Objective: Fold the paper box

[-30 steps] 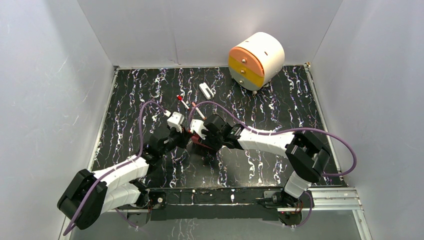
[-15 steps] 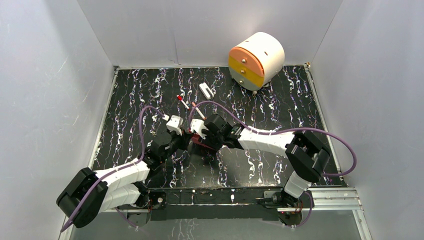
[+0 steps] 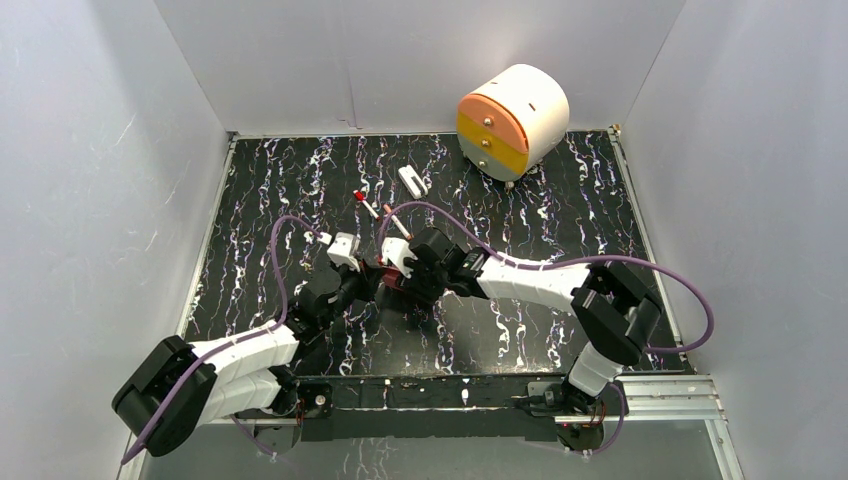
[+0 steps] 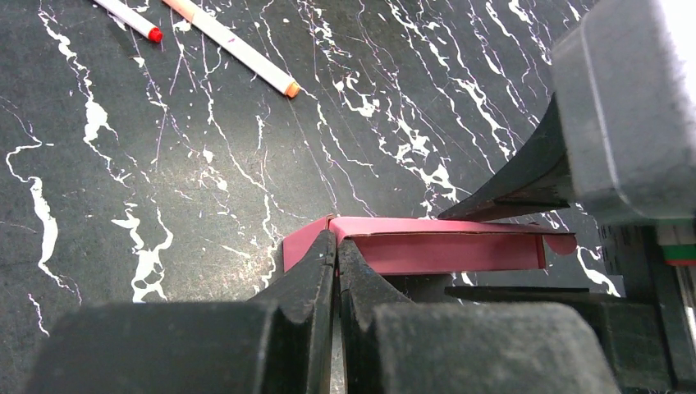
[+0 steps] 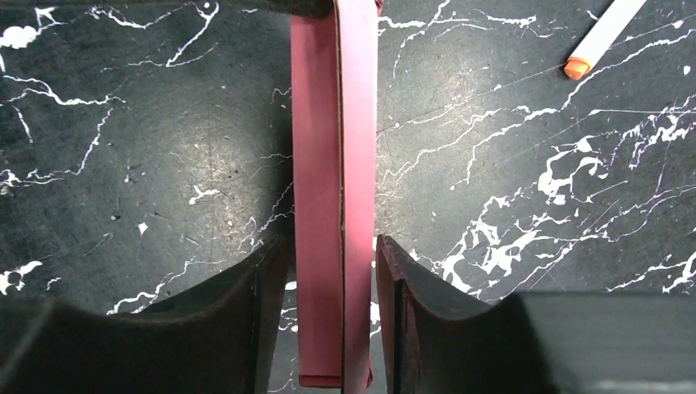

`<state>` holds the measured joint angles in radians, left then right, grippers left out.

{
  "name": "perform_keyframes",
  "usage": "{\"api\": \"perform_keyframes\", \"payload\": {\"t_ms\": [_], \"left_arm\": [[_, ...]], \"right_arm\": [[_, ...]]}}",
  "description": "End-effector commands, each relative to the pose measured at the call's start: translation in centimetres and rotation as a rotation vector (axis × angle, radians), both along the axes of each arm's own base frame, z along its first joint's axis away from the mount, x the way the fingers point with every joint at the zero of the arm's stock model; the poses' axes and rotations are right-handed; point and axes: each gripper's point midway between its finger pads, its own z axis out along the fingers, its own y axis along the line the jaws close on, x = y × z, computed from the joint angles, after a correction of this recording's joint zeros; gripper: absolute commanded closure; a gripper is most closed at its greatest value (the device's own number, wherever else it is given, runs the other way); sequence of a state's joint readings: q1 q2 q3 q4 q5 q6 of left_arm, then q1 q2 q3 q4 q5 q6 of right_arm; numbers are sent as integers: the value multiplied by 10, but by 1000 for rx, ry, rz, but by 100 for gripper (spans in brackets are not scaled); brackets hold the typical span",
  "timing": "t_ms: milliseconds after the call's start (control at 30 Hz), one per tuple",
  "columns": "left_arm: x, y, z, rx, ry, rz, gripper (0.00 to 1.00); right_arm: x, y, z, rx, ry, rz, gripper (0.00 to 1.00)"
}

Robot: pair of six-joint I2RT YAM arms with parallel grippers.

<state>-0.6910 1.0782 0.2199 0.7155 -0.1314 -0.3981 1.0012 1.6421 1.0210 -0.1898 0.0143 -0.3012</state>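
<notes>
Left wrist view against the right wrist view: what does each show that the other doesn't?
Only the left wrist: the left gripper shut at the pink box's corner, and a red-tipped marker. Only the right wrist: the box's length lying between the right gripper's fingers, with a seam along it. Both: the box, an orange-tipped marker and the black marbled table.

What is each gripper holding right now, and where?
The right gripper straddles the paper box near one end; the left gripper, shut, meets its corner. The right one does not grip it; whether the left one truly grips cannot be told.
</notes>
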Motion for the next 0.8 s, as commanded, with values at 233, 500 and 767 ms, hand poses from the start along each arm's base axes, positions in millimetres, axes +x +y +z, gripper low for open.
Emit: {"api": "perform_keyframes", "payload": {"t_ms": [233,500,767], "left_arm": [[-13,16,-49,145,141,22,100],[-13,16,-50,159,153,19,100],[-14,16,-49,163,158,16,100]], "right_arm": [[13,2,70,289,-40,-195,15],[19,-42,84,350,-48,-495,23],[-3,-52,71,369,78,-566,50]]}}
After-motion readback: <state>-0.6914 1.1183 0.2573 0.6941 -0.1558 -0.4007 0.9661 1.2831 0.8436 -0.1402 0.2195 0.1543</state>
